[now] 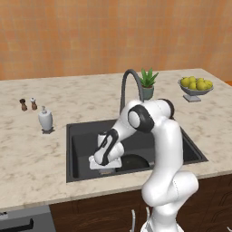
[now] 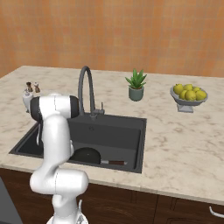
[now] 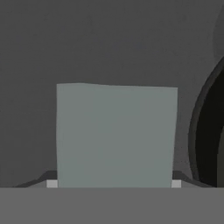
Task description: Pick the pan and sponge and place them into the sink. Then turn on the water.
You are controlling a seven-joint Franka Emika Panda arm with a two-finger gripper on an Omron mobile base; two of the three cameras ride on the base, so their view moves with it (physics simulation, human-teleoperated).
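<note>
The pincer [image 3: 113,186] is low inside the sink [image 1: 81,136], near its left front part. In the hand view the sponge [image 3: 116,135] stands between the two finger tips, and its grey-blue face covers the middle of that view. A small light piece of each tip shows at each lower corner of the sponge, just beside its edges. The tips seem to press on the two sides of the sponge, so the pincer is pinching it, opened only as wide as the sponge itself.

In the left base view the hand [image 1: 105,154] hangs just above the dark floor of the sink, and I can see the sponge there under the fingers.

The pan [image 2: 86,155] lies on the floor of the sink, near its front wall, with its brown handle pointing to the right. In the hand view its round black rim shows at the right edge, near the sponge but apart from it.

The faucet [image 2: 85,87] rises from the desk [image 2: 183,144] at the back edge of the sink. No water runs from it.
</note>
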